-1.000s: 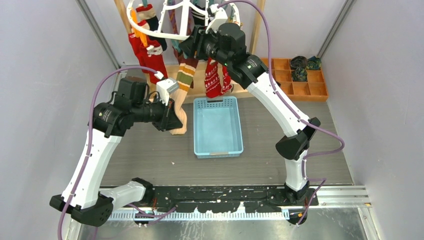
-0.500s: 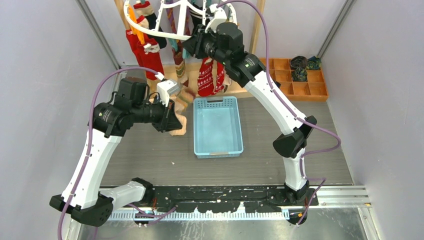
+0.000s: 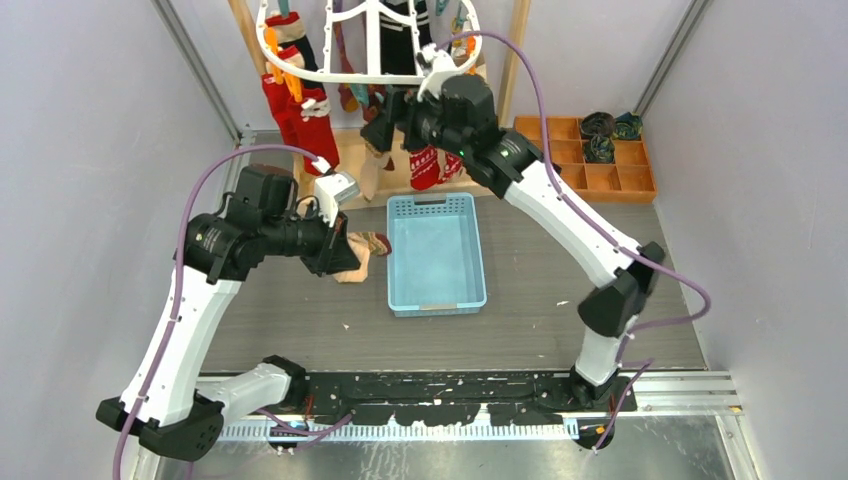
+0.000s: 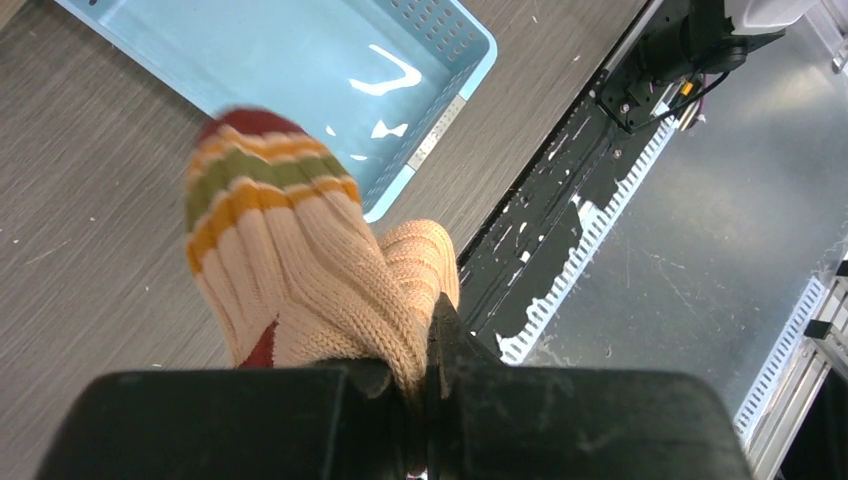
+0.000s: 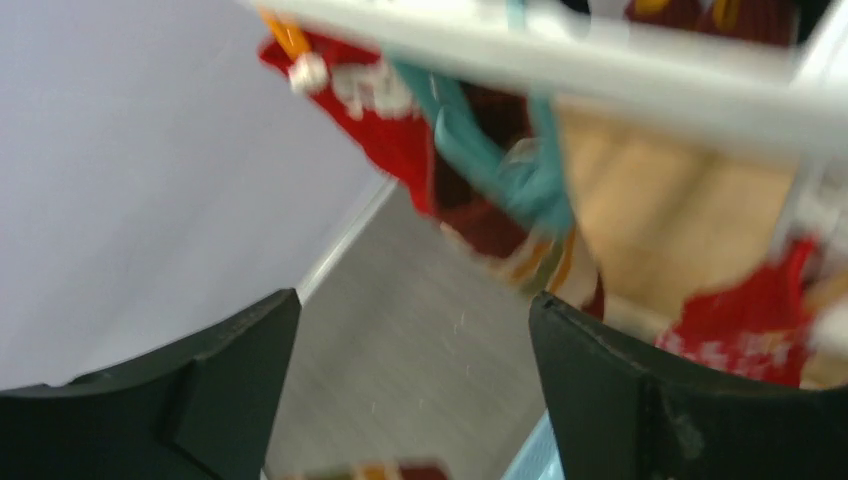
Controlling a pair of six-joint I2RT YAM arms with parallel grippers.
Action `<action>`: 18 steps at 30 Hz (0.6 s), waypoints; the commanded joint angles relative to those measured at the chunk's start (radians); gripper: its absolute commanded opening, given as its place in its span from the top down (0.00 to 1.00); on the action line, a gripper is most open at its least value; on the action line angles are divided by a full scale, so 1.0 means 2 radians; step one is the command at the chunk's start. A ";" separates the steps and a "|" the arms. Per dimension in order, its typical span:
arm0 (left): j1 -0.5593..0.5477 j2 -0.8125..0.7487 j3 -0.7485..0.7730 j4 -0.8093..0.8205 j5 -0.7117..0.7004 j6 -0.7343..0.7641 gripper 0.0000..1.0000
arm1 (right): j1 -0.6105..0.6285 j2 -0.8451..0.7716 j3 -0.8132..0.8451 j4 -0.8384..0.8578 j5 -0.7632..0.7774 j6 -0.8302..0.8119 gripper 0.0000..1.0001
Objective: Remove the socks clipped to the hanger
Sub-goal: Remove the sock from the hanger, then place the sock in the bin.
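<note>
Clamped tight in the left gripper (image 4: 425,340) at 9 o'clock: one cream striped sock (image 4: 290,270), beside one blue basket (image 3: 438,307) at mid-bench (image 3: 540,290). Spread wide and empty at 12 o'clock: the right gripper (image 5: 412,310), just under one white hanger (image 3: 370,76). Clipped there: several socks (image 3: 312,115), exact count unclear.

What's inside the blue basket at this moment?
The blue basket holds nothing: its whole floor shows bare from above, nothing covering it. The striped sock is outside it, pinched in the left gripper.
</note>
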 commanded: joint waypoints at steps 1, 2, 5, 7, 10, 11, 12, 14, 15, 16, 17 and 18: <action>-0.001 -0.016 -0.001 -0.004 0.012 0.030 1.00 | 0.002 -0.119 -0.134 0.066 -0.046 -0.001 0.04; -0.002 -0.018 -0.002 -0.004 0.012 0.034 1.00 | 0.002 -0.140 -0.166 0.082 -0.055 0.003 0.01; -0.002 -0.022 0.001 -0.008 0.011 0.048 1.00 | 0.002 -0.190 -0.257 0.105 -0.105 0.020 0.00; -0.002 -0.023 0.008 -0.011 0.011 0.055 1.00 | 0.005 -0.219 -0.312 0.134 -0.149 0.039 0.00; -0.002 -0.029 0.018 -0.012 0.021 0.065 1.00 | 0.018 -0.254 -0.380 0.190 -0.207 0.069 0.00; -0.002 -0.031 0.020 -0.014 0.030 0.071 1.00 | 0.026 -0.257 -0.396 0.203 -0.216 0.071 0.00; -0.002 -0.034 0.022 -0.015 0.040 0.076 1.00 | 0.032 -0.261 -0.407 0.211 -0.223 0.073 0.00; -0.002 -0.040 0.026 -0.015 0.057 0.082 1.00 | 0.040 -0.259 -0.421 0.233 -0.254 0.091 0.00; -0.002 -0.041 0.030 -0.016 0.062 0.082 1.00 | 0.043 -0.256 -0.426 0.246 -0.270 0.101 0.00; -0.002 -0.041 0.035 -0.018 0.065 0.082 0.99 | 0.048 -0.254 -0.431 0.256 -0.282 0.107 0.00; -0.002 -0.040 0.040 -0.022 0.066 0.082 1.00 | 0.055 -0.254 -0.436 0.262 -0.288 0.109 0.00; -0.002 -0.040 0.045 -0.024 0.068 0.082 1.00 | 0.062 -0.255 -0.439 0.262 -0.285 0.106 0.00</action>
